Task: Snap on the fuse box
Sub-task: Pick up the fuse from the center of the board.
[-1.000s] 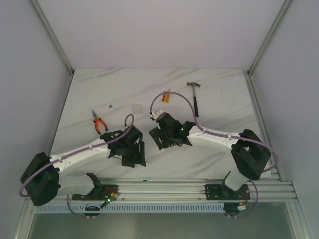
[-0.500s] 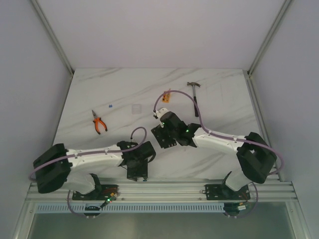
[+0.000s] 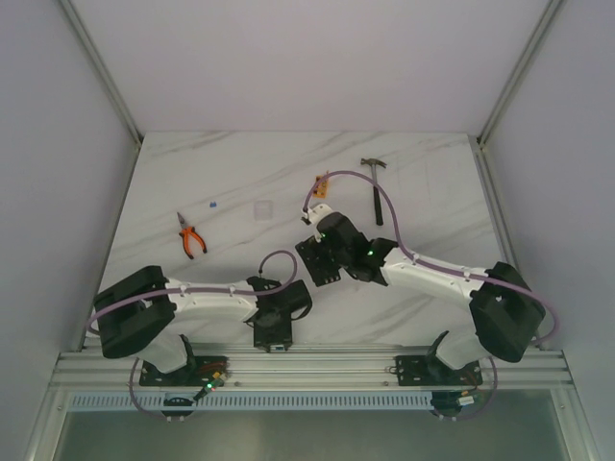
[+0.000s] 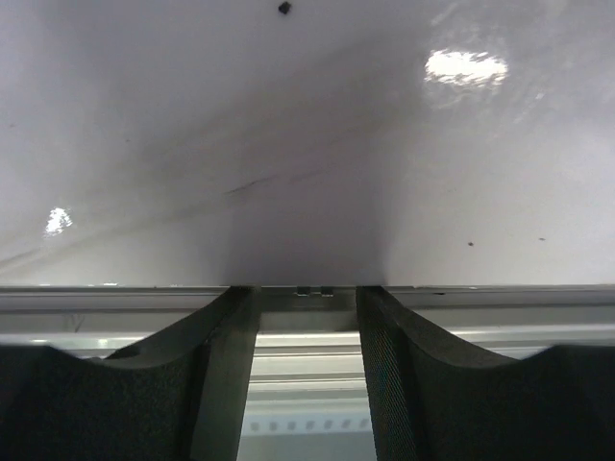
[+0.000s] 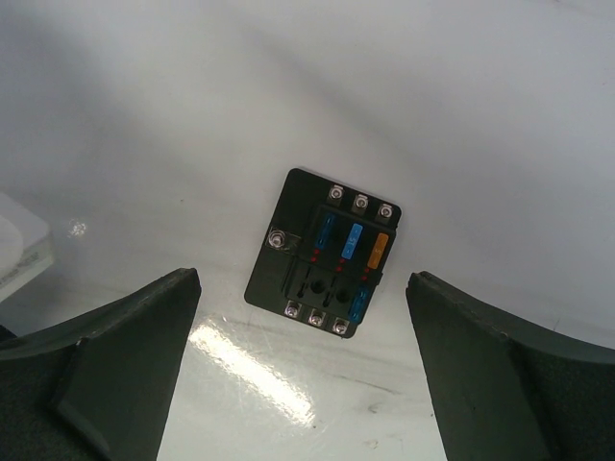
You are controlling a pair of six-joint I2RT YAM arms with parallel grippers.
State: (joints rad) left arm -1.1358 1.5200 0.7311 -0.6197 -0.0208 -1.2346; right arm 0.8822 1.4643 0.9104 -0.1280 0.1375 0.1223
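Note:
The fuse box (image 5: 325, 254) is a small black square box with blue and orange fuses on top. It lies flat on the white table, uncovered. My right gripper (image 5: 300, 286) is open wide and hovers above it, one finger on each side, not touching. In the top view the right gripper (image 3: 318, 260) covers most of the box. My left gripper (image 3: 272, 329) is open and empty, low over the table's near edge, left of the box. The left wrist view shows its fingers (image 4: 231, 355) over the metal rail.
A clear square cover (image 3: 261, 208) lies behind the grippers; a white part of my left arm shows at the right wrist view's left edge. Orange pliers (image 3: 191, 237) lie at the left, a hammer (image 3: 376, 187) and a small orange block (image 3: 322, 184) at the back right. An aluminium rail (image 4: 500, 317) runs along the near edge.
My left arm has drawn back toward the near edge, its gripper moving nearer and to the right. My right gripper has shifted slightly back over the fuse box.

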